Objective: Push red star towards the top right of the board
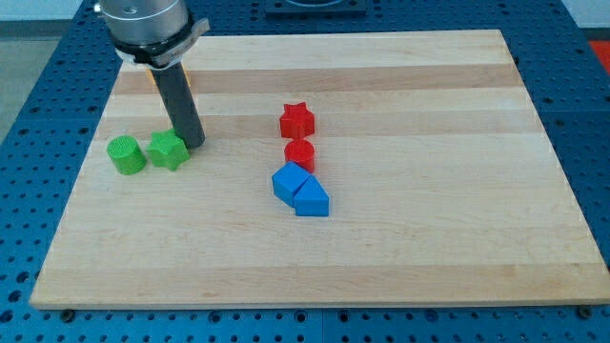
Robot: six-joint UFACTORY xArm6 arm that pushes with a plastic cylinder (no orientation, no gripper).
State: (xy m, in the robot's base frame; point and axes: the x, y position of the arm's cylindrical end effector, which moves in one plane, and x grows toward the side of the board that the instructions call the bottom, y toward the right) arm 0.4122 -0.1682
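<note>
The red star [296,120] lies near the middle of the wooden board [400,238]. My tip [194,145] rests on the board at the view's left, far left of the red star. It stands right beside the green star [168,150], at that block's upper right. A red cylinder [299,154] sits just below the red star.
A green cylinder [126,154] lies left of the green star. Two blue blocks, a cube-like one [289,181] and a house-shaped one [312,200], touch each other below the red cylinder. An orange block [187,80] peeks out behind the rod at the top left.
</note>
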